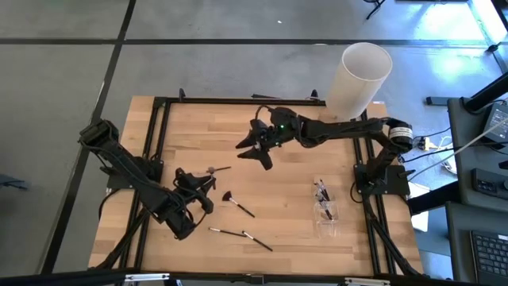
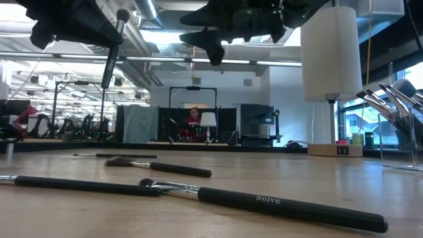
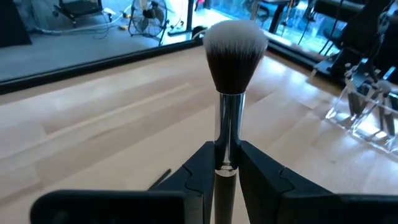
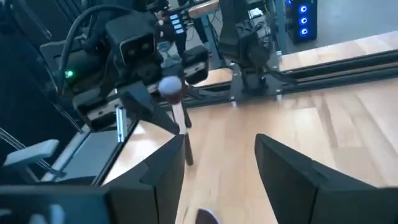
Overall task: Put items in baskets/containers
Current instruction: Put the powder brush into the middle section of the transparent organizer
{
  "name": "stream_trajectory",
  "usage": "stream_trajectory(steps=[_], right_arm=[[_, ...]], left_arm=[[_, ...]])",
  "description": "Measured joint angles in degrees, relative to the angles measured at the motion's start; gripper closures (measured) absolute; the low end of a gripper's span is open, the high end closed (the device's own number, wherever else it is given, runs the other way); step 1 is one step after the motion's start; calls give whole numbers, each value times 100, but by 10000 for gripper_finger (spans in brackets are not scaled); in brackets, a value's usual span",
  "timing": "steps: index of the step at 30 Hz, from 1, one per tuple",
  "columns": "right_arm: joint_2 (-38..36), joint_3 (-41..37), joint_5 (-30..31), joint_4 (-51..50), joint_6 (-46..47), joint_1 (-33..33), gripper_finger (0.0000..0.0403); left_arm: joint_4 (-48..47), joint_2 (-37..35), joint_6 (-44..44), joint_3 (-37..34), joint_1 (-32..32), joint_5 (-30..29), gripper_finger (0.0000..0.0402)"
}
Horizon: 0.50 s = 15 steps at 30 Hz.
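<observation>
Brush (image 3: 233, 74) up in the air, pinched shut in the left pincer (image 3: 227, 155), over the left side of the bench (image 1: 286, 238). Gripped on the shiny metal neck, just under the fluffy head, with the head poking out past the fingers.

Looks very light and thin. Probably hard and stiff along the handle, soft and squashy at the tip. Smooth handle, so likely to slip or swing if pinched loosely. Best taken on the neck or the handle, never on the hairs, and with a gentle squeeze only. Not likely to break, but easy to bend the hairs out of shape.

Right pincer (image 1: 258, 147) half open and holding nothing, hanging over the middle of the bench, toward the back.

Clear box (image 1: 325, 210) on the right side of the bench, well apart from the held brush. Already holds a few brushes (image 1: 321, 191), leaning with tips up; too small to count. Small opening, so needs a careful aim, handle first.

Four more loose brushes (image 1: 238, 204) lying flat on the bench, near the left pincer, none in the box yet.

Tall white tube (image 1: 361, 75) at the back right corner; inside not seen.
</observation>
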Motion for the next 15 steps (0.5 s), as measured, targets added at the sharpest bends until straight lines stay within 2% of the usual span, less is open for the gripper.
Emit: stream_trajectory(steps=[6,11,13,15], right_arm=[[145,8,135,500,-262,706,209],[296,-14,1318,651,-904,1273,209],[281,-1,1790,818,-1006,1371,209],[360,8,1887,945,-982,1395,209]], left_arm=[[20,0,6,0,-40,-194,341],[70,0,15,0,-40,-176,341],[113,0,13,0,-40,1,341],[154,0,11,0,-31,182,341]])
